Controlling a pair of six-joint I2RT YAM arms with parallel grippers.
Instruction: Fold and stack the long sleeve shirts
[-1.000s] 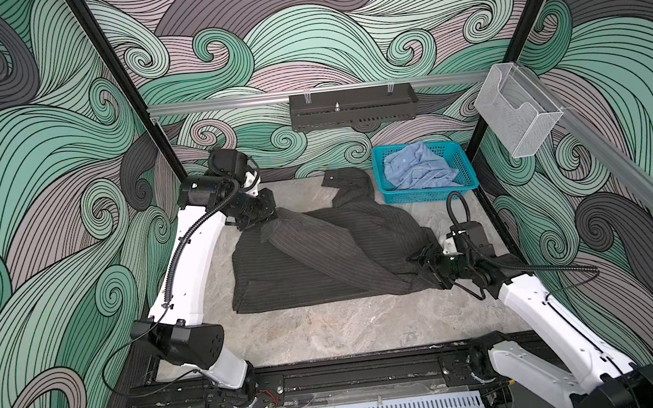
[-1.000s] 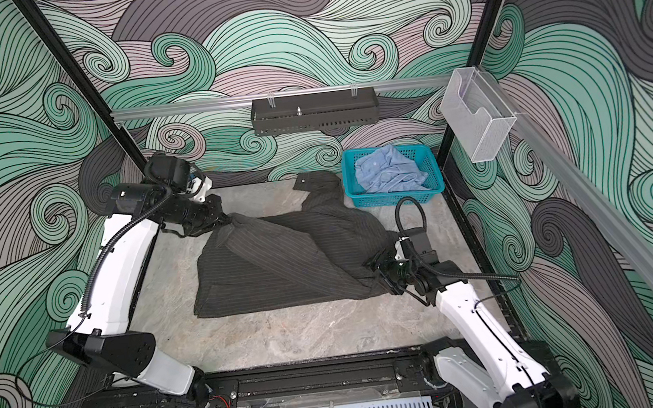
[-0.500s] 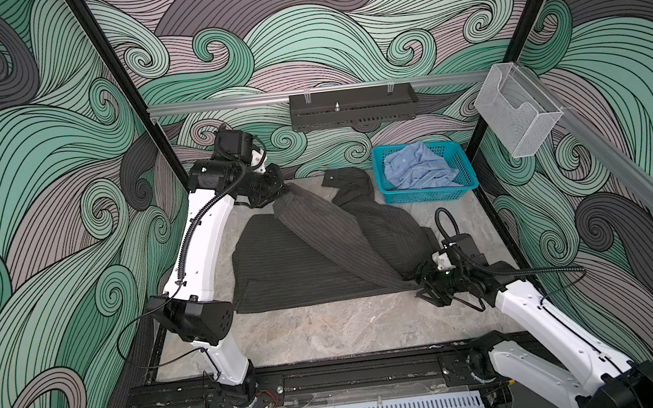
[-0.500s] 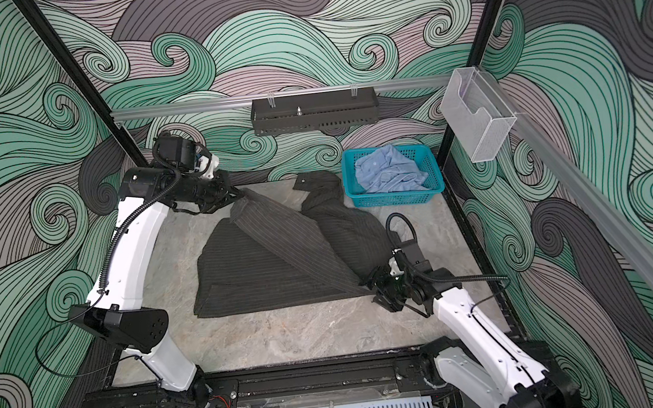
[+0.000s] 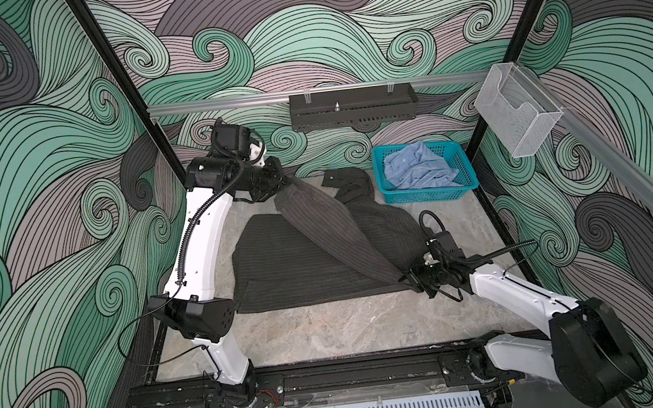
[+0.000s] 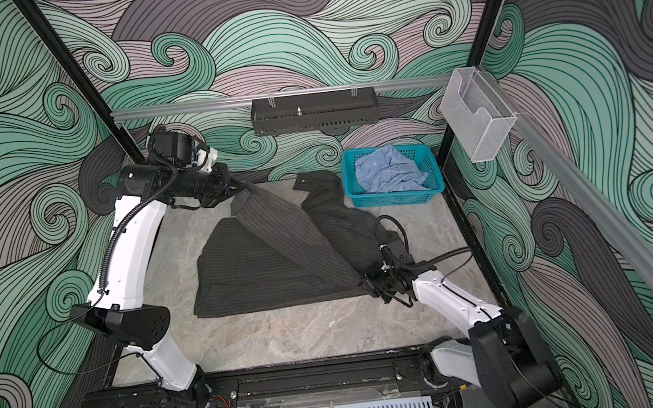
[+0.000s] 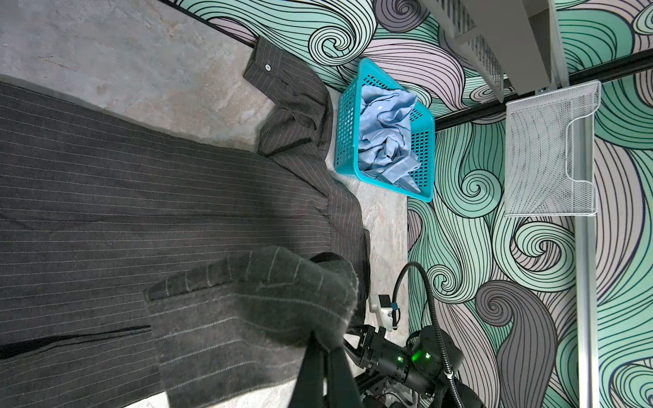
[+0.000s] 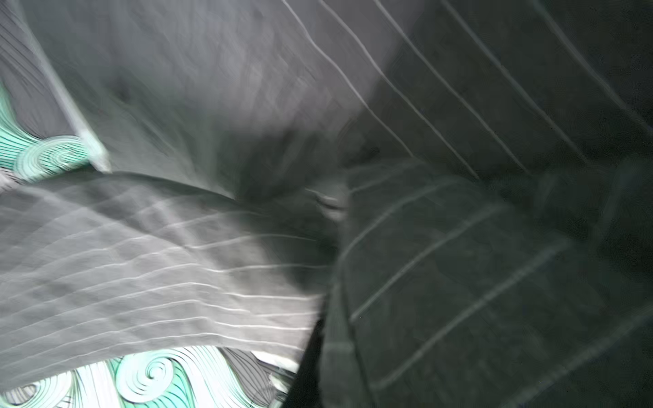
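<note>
Left end effector higher and rearward now, right end effector lower, both pinch charcoal pinstriped cloth shirt; folding barely begun, crumpled light-blue cloth shirt waits

top views: high, front, aimed down, whole scene | wrist cams: close on grey shirt

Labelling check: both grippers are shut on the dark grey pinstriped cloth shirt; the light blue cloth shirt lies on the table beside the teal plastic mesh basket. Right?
No: the light blue cloth shirt lies inside the teal plastic mesh basket, as both top views show. The left gripper and right gripper are shut on the dark pinstriped shirt.
</note>
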